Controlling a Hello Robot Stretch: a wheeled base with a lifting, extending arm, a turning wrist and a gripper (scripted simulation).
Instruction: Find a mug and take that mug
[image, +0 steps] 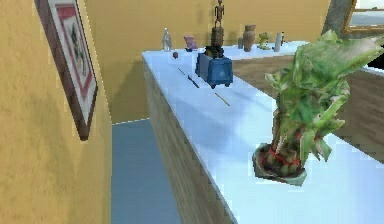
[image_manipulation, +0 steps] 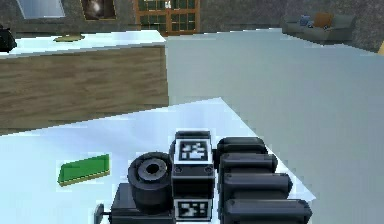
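A small pink cup-shaped thing (image: 190, 42), which may be the mug, stands at the far end of the long white counter (image: 230, 130) in the forward view. In the arm side view the arm's dark segments (image_manipulation: 255, 185) lie over a white countertop (image_manipulation: 60, 140), with two white marker squares (image_manipulation: 192, 152). Left of them sits the gripper (image_manipulation: 125, 200), its dark round body low at the picture's bottom edge. Its far end is hard to make out, so I cannot tell whether it holds anything.
On the counter stand a potted plant (image: 300, 110), a blue box (image: 214, 68) with a dark statuette (image: 218, 25) behind, a bottle (image: 166, 40) and a vase (image: 248, 38). A framed picture (image: 70, 55) hangs on the yellow wall. A green flat thing (image_manipulation: 83, 170) lies near the gripper. A second wood-sided counter (image_manipulation: 80, 80) stands beyond.
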